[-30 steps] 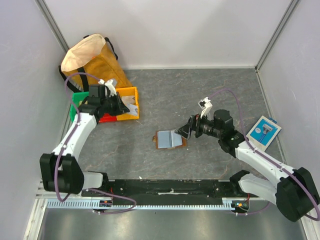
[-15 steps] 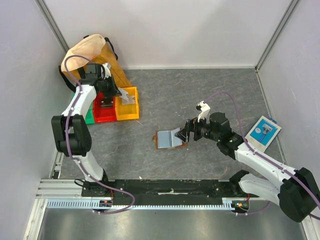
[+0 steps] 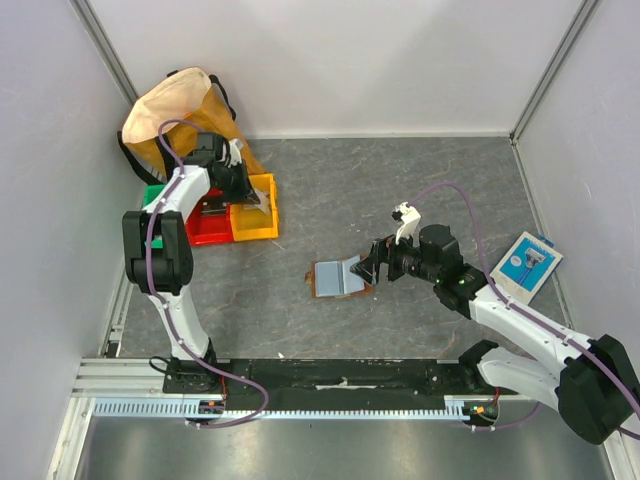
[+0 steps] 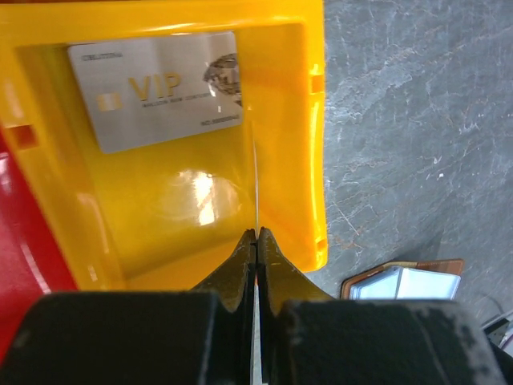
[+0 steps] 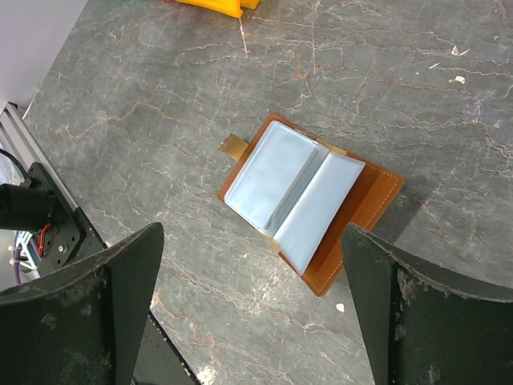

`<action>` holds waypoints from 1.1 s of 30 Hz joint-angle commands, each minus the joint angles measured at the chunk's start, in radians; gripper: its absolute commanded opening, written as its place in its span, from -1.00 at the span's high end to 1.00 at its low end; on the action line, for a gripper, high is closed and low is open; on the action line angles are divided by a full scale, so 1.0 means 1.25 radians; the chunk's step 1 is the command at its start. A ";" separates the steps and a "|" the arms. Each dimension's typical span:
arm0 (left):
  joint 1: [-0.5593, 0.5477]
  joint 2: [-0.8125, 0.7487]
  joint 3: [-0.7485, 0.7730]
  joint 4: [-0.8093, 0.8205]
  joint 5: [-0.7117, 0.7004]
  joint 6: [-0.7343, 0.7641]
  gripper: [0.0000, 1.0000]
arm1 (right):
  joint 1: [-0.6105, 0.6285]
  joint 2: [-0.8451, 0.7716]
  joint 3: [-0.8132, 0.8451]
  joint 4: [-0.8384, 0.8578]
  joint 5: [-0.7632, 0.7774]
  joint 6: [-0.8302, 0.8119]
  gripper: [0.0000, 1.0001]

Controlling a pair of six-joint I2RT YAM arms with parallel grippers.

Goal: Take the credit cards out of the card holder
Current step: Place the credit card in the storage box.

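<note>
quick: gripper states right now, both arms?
Left gripper: shut on a thin credit card held edge-on, over the yellow bin.
Right gripper: open, holding nothing, above the open card holder.

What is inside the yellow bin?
A silver VIP card rests at the far end of the yellow bin. The left gripper holds a second card edge-on over it. The bin's near end is hidden behind the gripper.
</note>
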 commanded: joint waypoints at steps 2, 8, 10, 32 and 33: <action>-0.034 0.025 0.039 -0.010 -0.007 0.001 0.95 | 0.004 0.001 0.013 0.001 0.014 -0.016 -0.96; -0.040 0.038 0.058 -0.050 -0.119 -0.006 0.64 | 0.004 -0.007 0.012 -0.004 0.016 -0.018 -0.96; -0.043 0.034 0.070 -0.064 -0.152 -0.003 0.49 | 0.004 -0.013 0.014 -0.008 0.022 -0.017 -0.96; -0.224 -0.280 0.030 -0.118 -0.270 -0.017 -0.40 | 0.096 0.030 0.111 -0.173 0.210 -0.061 -0.94; -0.241 -0.313 -0.014 -0.101 -0.256 -0.033 -0.40 | 0.108 0.045 0.126 -0.181 0.234 -0.070 -0.92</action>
